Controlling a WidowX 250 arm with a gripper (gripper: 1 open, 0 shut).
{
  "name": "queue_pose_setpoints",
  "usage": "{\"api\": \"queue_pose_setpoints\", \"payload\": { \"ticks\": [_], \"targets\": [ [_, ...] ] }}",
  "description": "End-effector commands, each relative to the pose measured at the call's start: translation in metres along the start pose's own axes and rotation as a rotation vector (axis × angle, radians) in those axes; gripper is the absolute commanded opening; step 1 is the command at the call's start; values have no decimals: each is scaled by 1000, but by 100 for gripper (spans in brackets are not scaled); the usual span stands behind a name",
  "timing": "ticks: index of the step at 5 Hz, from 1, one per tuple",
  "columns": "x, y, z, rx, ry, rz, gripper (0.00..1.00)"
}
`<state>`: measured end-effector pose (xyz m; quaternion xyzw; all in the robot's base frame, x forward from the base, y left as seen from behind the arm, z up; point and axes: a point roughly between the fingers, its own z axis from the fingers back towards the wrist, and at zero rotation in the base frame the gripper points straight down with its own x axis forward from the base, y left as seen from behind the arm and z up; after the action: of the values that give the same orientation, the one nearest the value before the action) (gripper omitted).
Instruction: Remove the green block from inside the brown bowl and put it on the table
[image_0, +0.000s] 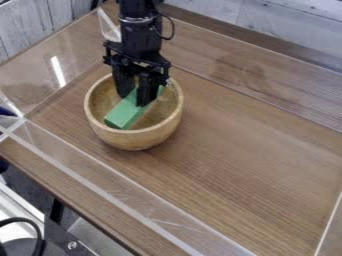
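The brown bowl (134, 132) sits left of centre on the table (241, 160). Inside it the green block (126, 114) leans tilted, its lower end near the bowl's front wall and its upper end between the black fingers. My gripper (143, 97) points straight down into the bowl from the back side and is shut on the green block's upper end. The block's top end is partly hidden by the fingers.
Low clear acrylic walls (54, 150) edge the table on all sides. Open wood surface stretches to the right of and in front of the bowl. A pale plank wall (287, 25) runs behind the table.
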<state>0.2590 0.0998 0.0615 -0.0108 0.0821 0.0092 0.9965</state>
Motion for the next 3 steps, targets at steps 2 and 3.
{"api": "queue_pose_setpoints", "payload": {
  "ticks": [2,3],
  "targets": [
    [6,0,29,31,-95,-1,0],
    [6,-1,30,32,-97,0,0]
  ]
}}
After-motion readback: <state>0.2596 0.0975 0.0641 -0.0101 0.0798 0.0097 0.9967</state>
